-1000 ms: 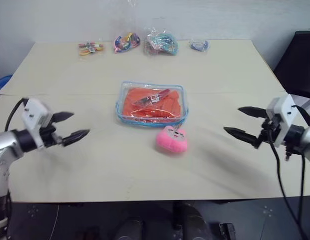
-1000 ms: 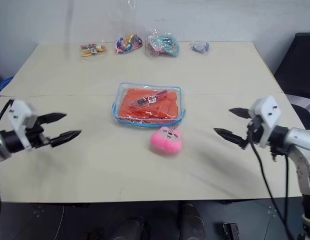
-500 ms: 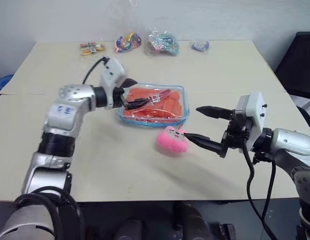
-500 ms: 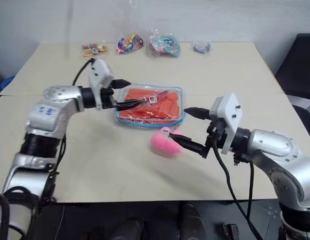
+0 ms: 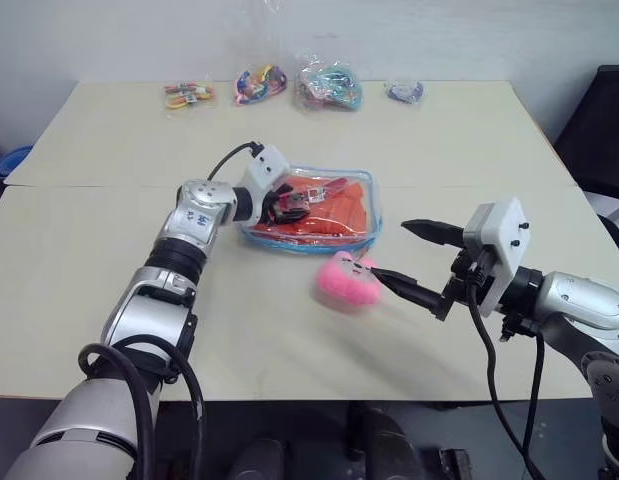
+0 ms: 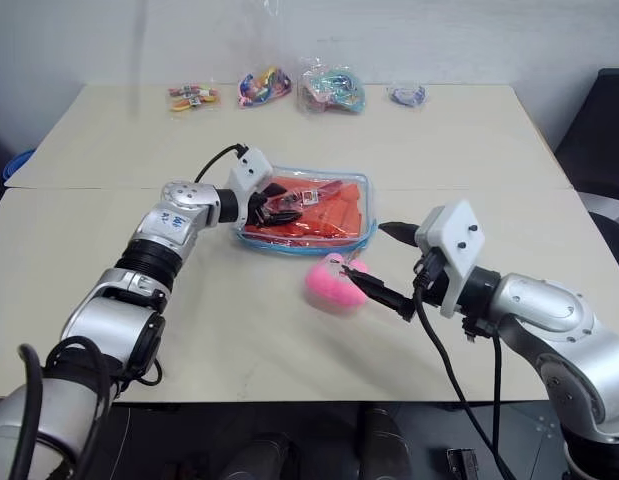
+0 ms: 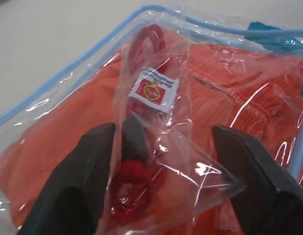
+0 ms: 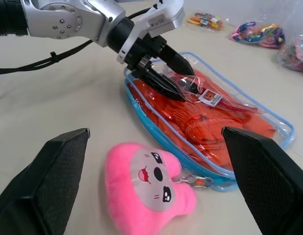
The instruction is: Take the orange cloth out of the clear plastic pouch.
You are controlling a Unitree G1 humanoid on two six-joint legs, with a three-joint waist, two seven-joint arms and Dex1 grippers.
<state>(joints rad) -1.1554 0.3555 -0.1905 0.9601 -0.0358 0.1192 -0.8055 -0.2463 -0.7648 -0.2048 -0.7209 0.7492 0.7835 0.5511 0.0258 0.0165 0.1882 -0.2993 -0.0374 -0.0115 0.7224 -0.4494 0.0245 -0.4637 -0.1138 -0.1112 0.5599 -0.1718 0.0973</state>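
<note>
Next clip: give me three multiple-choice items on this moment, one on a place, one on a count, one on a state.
1. Where does the pink plush toy lie?
A. inside the clear plastic pouch
B. on the table just in front of the clear plastic pouch
C. among the far bags

2. How many small bags line the table's far edge?
A. two
B. four
C. six

3. The orange cloth is:
A. inside the pouch
B. spread on the table
C. hanging from the right tool

Key: 1 B, toy sits outside the blue edging. 2 B, four separate bags. 3 A, plastic covers it under the left tool; right tool holds nothing.
</note>
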